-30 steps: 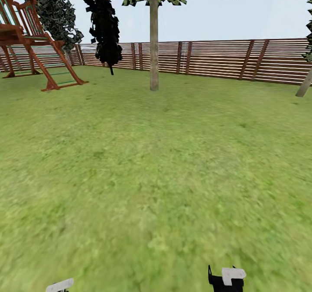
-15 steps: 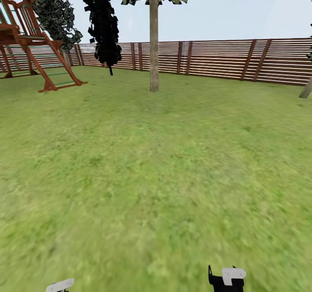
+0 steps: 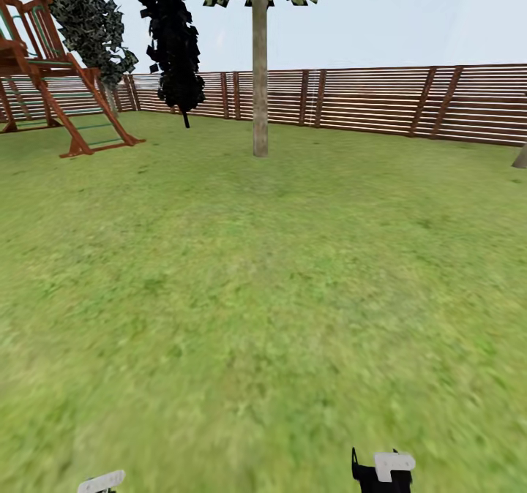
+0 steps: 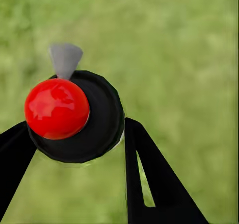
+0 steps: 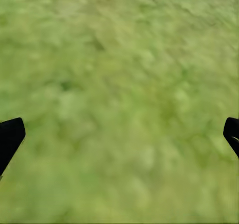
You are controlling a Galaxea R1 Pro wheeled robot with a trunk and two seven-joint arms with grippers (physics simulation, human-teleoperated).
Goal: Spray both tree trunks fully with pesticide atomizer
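With the pesticide atomizer (image 4: 74,117) clamped between the left pincer's (image 4: 74,144) fingers and the right pincer (image 5: 119,134) spread wide and empty over the grass (image 3: 263,317), the view has crept nearer the tree trunk (image 3: 260,76) far ahead, so spraying range seems some way off.

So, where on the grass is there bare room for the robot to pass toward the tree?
The lawn lies bare from the robot up to the tree trunk, bordered behind by the wooden fence. It is crowded at the far left, around the red play frame and the dark conifer.
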